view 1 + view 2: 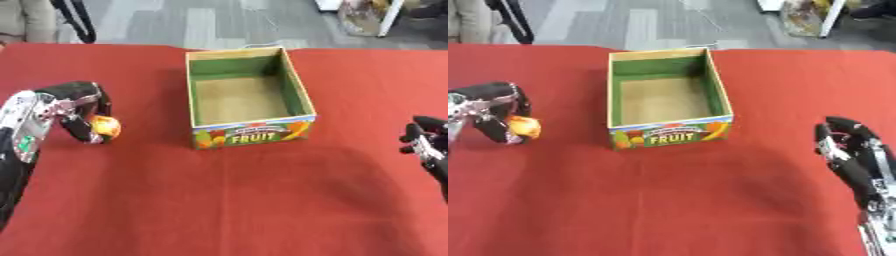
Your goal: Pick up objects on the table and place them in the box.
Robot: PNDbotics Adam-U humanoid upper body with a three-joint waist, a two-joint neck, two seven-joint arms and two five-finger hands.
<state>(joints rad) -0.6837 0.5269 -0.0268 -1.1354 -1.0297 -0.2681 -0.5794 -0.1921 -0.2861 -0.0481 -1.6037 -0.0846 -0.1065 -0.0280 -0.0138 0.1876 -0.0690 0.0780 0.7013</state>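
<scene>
An orange round fruit (106, 126) sits at the left of the red table, and my left hand (77, 107) is curled round it from above and behind. The open cardboard fruit box (248, 134), green inside with a brown floor and the word FRUIT on its front, stands in the middle, to the right of the fruit; nothing lies in it. My right hand (847, 146) rests at the right edge, fingers relaxed and holding nothing.
The red tablecloth (245, 200) covers the whole table. Beyond its far edge lie grey floor, a dark chair leg (79, 22) at the upper left and a white stand (385, 17) at the upper right.
</scene>
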